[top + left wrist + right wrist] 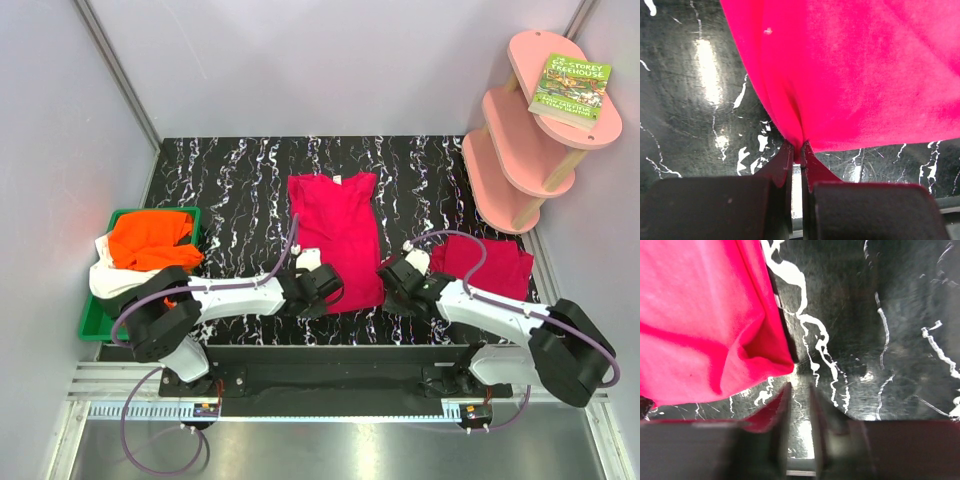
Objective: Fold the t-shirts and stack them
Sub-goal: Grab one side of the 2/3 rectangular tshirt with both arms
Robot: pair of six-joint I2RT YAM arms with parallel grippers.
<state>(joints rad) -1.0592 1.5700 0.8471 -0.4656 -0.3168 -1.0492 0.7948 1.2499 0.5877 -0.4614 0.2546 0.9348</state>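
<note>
So the crimson t-shirt (335,230) is lying flat in the middle of the top view, collar pointing toward the top of the frame, and both arms are hanging around its bottom hem. The left gripper (799,147) is clamping shut on the hem's lower-left corner. In its wrist view the cloth is bunching right into the jaws, I'm guessing so it can lift that edge for a fold. The right gripper (800,387) is sitting with its jaws slightly parted and nothing between them. The shirt's other corner is lying on the table (230,190) just up and left of its fingertips, so it's gripping nothing. A folded crimson shirt (492,265) is resting at the right of the frame, probably starting the stack. An orange shirt (150,238) and a white shirt (115,280) are waiting in the green tray (90,325) at the left edge. My take is the right side is needing a proper grab on that corner before any lift.
</note>
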